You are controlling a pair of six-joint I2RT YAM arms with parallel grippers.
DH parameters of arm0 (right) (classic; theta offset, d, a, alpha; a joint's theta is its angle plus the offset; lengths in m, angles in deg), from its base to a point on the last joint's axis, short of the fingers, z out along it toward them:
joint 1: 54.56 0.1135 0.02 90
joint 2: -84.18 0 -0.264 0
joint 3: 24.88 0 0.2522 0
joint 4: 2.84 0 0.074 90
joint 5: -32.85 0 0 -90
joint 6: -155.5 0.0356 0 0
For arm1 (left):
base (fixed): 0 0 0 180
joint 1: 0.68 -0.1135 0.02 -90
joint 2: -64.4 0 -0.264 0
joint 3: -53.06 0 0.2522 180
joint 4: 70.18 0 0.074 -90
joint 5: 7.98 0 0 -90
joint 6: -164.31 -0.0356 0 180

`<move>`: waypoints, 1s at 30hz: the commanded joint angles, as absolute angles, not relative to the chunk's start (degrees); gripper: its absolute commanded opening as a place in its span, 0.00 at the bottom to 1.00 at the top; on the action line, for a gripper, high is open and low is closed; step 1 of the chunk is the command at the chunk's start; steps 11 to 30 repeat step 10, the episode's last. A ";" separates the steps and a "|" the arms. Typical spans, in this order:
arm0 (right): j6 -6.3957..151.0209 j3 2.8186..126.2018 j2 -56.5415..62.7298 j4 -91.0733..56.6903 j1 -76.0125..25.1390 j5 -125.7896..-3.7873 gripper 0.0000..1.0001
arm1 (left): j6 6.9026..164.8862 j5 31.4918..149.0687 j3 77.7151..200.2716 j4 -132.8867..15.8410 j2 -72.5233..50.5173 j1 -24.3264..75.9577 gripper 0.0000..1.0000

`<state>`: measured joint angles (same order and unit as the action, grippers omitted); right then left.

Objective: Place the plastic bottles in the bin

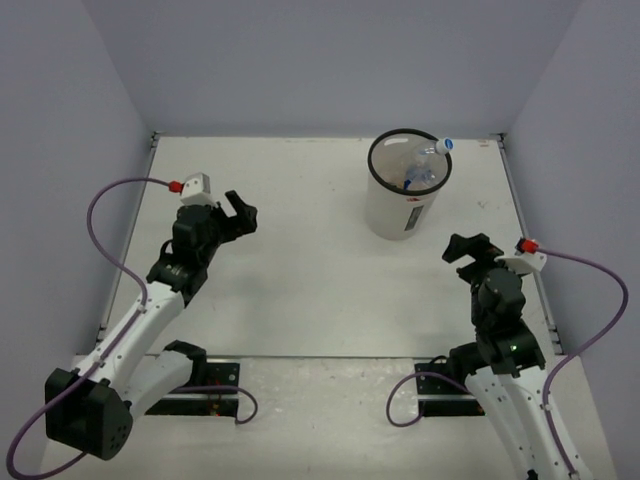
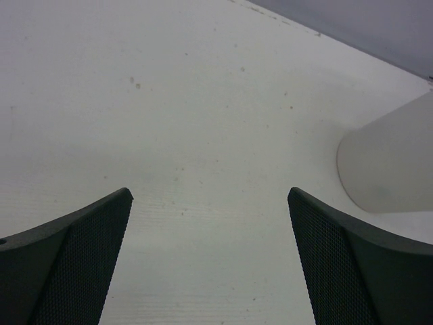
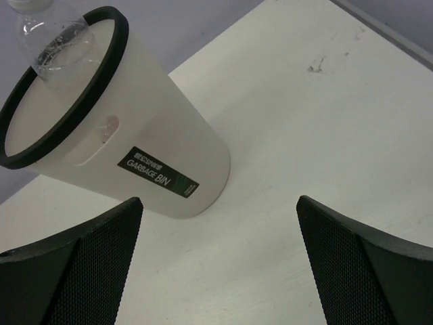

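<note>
Although faint specks and scuffs mark it, the white worktop [image 1: 300, 290] under me lies flat and matte, boxed on three sides by plain grey-lilac walls [image 1: 300, 60]. My left arm reaches up the left side with its elbow bent. My left gripper [image 1: 240, 213] is turned toward the middle over bare surface, jaws spread wide with nothing between them. My right arm stands more upright near the right edge. My right gripper [image 1: 466, 250] faces the bin [image 1: 398, 218] in the far right part of the worktop, likewise spread and holding nothing. A thin purple cable [image 1: 100, 215] loops from each wrist.

The bin is a smooth white tapered cylinder with a thin black rim [image 3: 71, 108] and a small black label [image 3: 158, 172] reading GARBAGE BIN. The plastic bottles [image 1: 415, 180] lie inside it, clear and glossy. One pale-capped bottle [image 1: 436, 153] leans on the far rim, its neck poking over. My finger pads [image 3: 88, 271] are black with a fine mesh texture.
</note>
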<state>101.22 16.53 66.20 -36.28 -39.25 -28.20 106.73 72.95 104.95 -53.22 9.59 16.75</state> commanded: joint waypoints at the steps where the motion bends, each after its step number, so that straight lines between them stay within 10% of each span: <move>1: 108.44 14.80 69.26 -37.74 -39.45 -27.36 0.99 | 107.18 70.00 104.15 -51.82 12.61 15.66 1.00; 30: 108.48 16.20 72.33 -42.35 -39.45 -24.90 0.99 | 106.40 71.30 102.94 -51.94 14.75 15.58 1.00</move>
